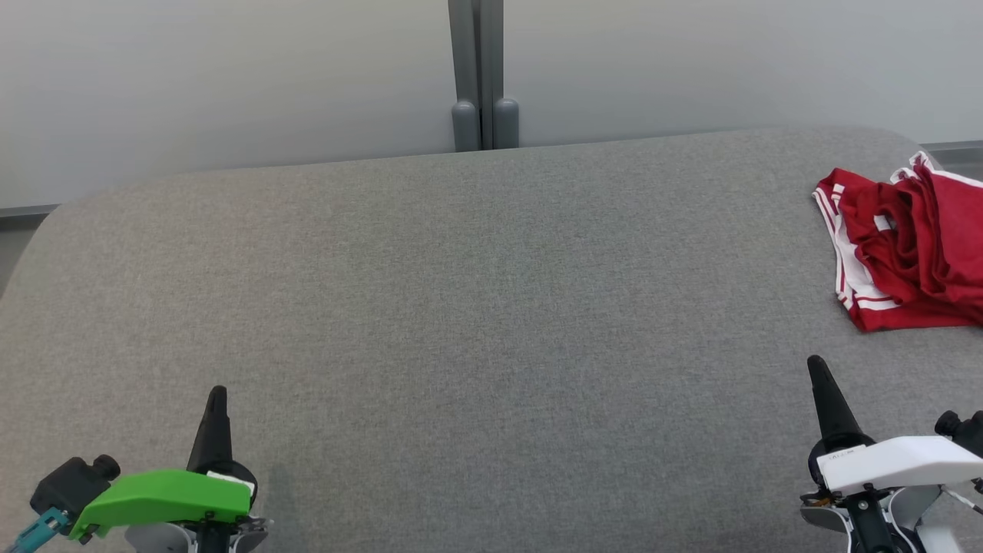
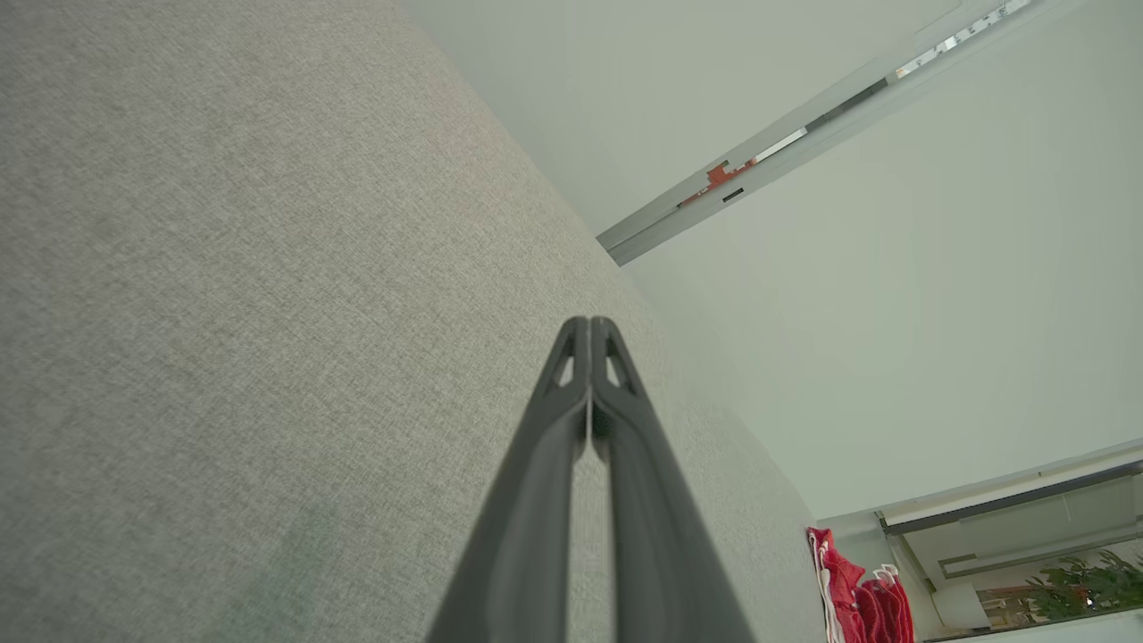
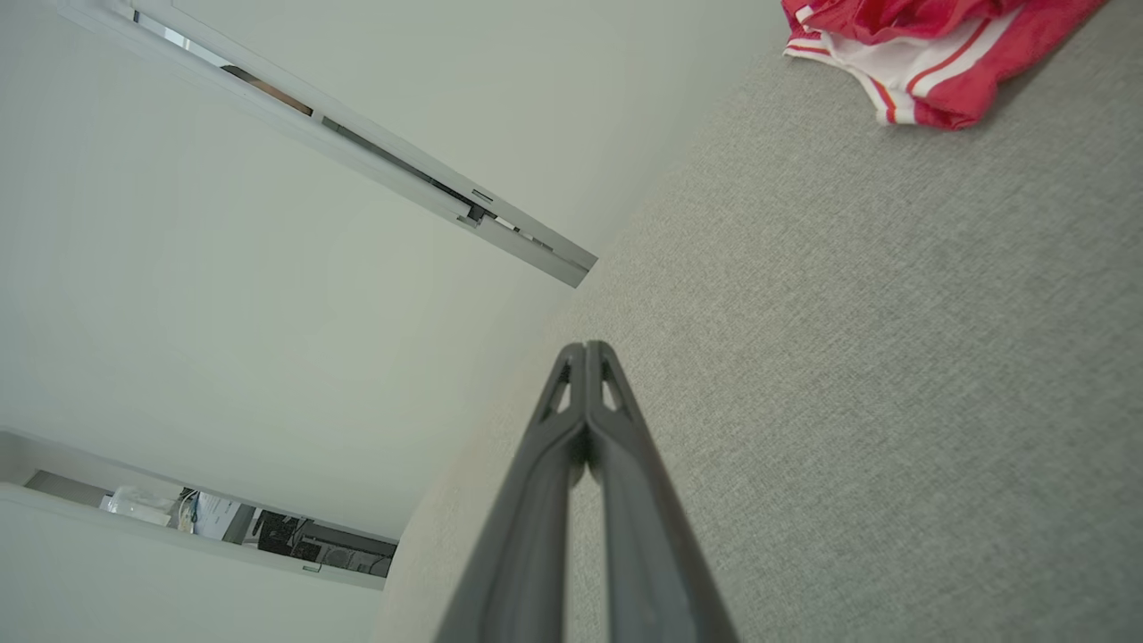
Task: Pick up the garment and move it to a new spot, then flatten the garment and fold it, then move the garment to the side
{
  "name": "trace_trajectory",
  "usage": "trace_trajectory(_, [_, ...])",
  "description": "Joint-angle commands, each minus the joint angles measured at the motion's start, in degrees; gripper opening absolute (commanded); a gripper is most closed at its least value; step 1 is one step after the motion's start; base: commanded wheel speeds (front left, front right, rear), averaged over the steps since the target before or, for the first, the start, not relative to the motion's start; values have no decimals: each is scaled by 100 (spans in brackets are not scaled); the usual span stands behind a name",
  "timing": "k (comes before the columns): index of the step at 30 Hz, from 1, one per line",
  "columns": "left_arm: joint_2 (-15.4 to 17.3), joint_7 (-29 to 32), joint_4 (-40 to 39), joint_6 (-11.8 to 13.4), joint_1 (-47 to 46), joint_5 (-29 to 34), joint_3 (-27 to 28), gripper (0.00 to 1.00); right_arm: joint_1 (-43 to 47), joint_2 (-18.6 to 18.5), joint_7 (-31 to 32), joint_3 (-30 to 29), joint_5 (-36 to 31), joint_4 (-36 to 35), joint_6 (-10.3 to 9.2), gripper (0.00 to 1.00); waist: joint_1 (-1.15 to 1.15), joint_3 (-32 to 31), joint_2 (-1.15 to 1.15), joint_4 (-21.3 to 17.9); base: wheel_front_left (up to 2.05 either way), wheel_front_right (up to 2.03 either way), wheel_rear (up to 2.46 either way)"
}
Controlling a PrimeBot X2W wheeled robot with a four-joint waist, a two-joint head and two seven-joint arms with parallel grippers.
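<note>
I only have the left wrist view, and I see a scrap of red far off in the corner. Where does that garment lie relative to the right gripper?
Observer: In the head view the garment lies crumpled on the grey surface, ahead of the right gripper and slightly to its right, not touching it.
Operator: Is that gripper open, ready to grab?
Observer: No. The right wrist view shows its two fingers pressed together with nothing between them.

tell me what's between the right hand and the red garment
Only bare grey surface lies between the right hand and the garment, clearest in the head view.
</note>
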Motion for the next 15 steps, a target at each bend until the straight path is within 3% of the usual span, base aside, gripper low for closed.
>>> trace_trajectory(1, [7, 38, -30, -62, -176, -159, 67, 0, -143, 1, 39, -32, 173, -25, -3, 0, 0, 1, 0, -2, 0, 0, 0])
trace_trajectory(15, [-82, 254, 22, -207, -247, -896, 252, 0, -270, 59, 238, -91, 967, 81, -3, 0, 0, 12, 0, -26, 0, 0, 0])
